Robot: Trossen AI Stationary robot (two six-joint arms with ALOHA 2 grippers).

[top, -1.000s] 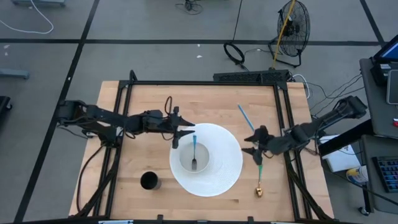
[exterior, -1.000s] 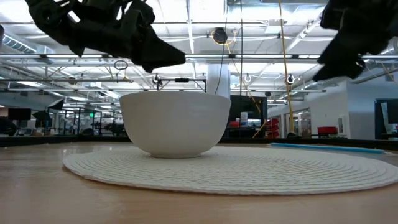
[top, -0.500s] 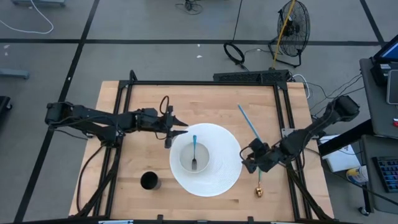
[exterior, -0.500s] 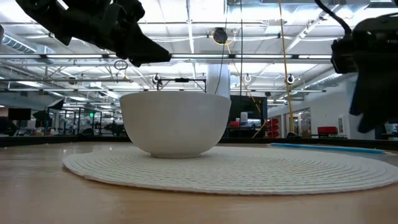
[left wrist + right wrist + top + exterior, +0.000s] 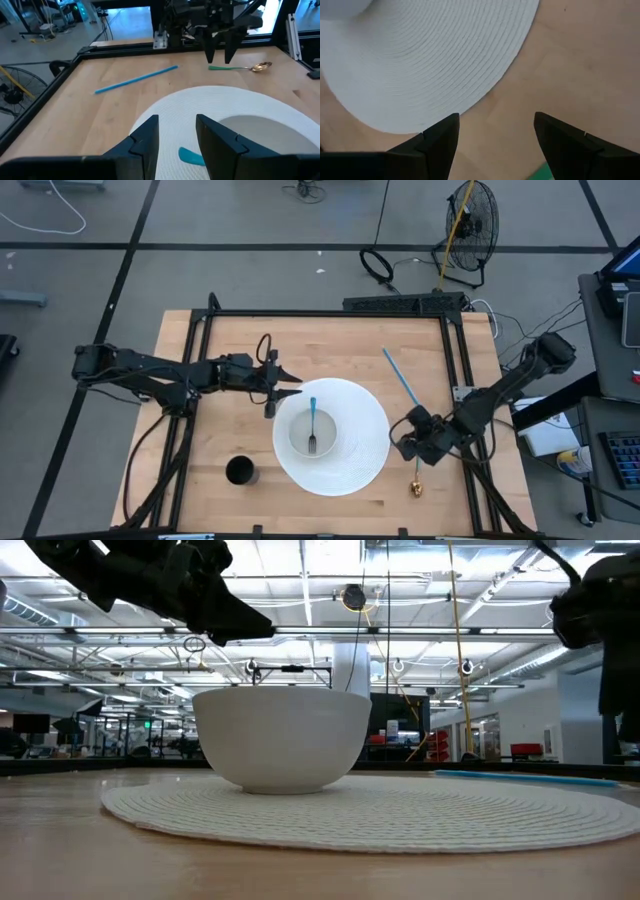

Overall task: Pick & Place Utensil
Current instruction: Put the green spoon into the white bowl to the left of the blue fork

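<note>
So the fork [image 5: 312, 426] with the blue handle is already sitting in the white bowl [image 5: 298, 442] at the middle of the round woven placemat [image 5: 360, 455]. The left gripper [image 5: 283, 388] hangs just off the mat's far-left edge, fingers apart, nothing in them. The action's on the other side: the right gripper [image 5: 409, 446] is pointed down just off the mat's right edge, fingers spread wide and empty, over the green handle of the gold-bowled spoon [image 5: 417, 478]. I'd drop straight down so the fingers straddle the handle crosswise, mid-handle, and keep clear of the mat's edge. The blue straw [image 5: 402, 381] beyond the mat isn't in the way.
</note>
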